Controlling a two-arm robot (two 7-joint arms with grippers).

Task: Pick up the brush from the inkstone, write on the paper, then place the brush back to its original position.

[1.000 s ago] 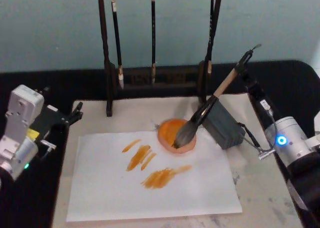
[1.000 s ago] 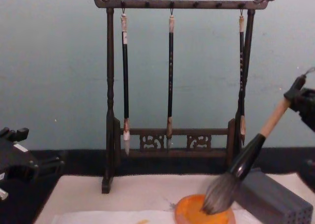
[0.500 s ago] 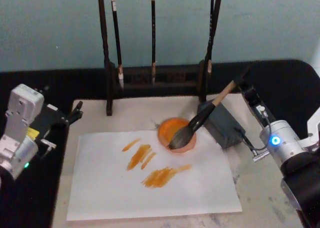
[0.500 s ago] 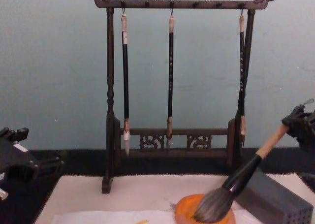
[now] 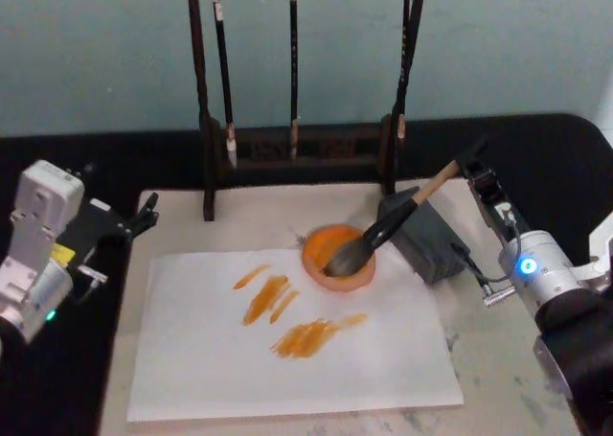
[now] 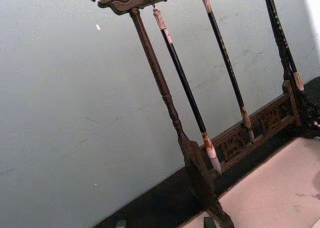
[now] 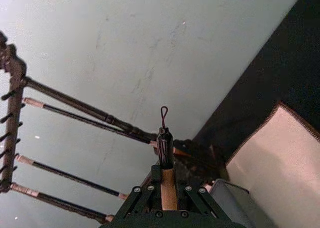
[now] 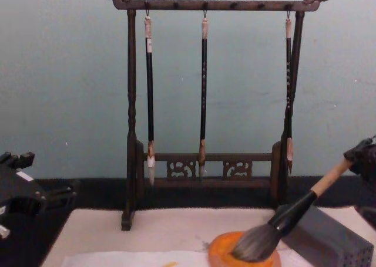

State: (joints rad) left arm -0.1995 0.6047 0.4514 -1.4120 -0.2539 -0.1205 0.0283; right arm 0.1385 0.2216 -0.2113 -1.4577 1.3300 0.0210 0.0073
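The brush (image 5: 383, 227) slants down to the left, its bushy grey bristles (image 8: 254, 247) lying in the round orange inkstone (image 5: 326, 242). My right gripper (image 5: 476, 172) is shut on the top of the tan handle (image 7: 168, 188), just below the black end with its cord loop. In the chest view that right gripper (image 8: 361, 155) sits at the right edge. The white paper (image 5: 287, 359) lies in front of the dish and carries several orange strokes (image 5: 306, 338). My left gripper (image 5: 146, 216) is parked open at the mat's left edge, away from all of this.
A grey perforated block (image 5: 426, 237) stands right of the dish, under the brush handle. Behind it a dark wooden rack (image 8: 205, 4) holds three thin hanging brushes (image 8: 203, 97). The beige mat (image 5: 498, 359) has bare room at the right.
My right gripper has come down and toward me, laying the brush flatter. The bristles have settled lower into the orange dish. The left arm has stayed put.
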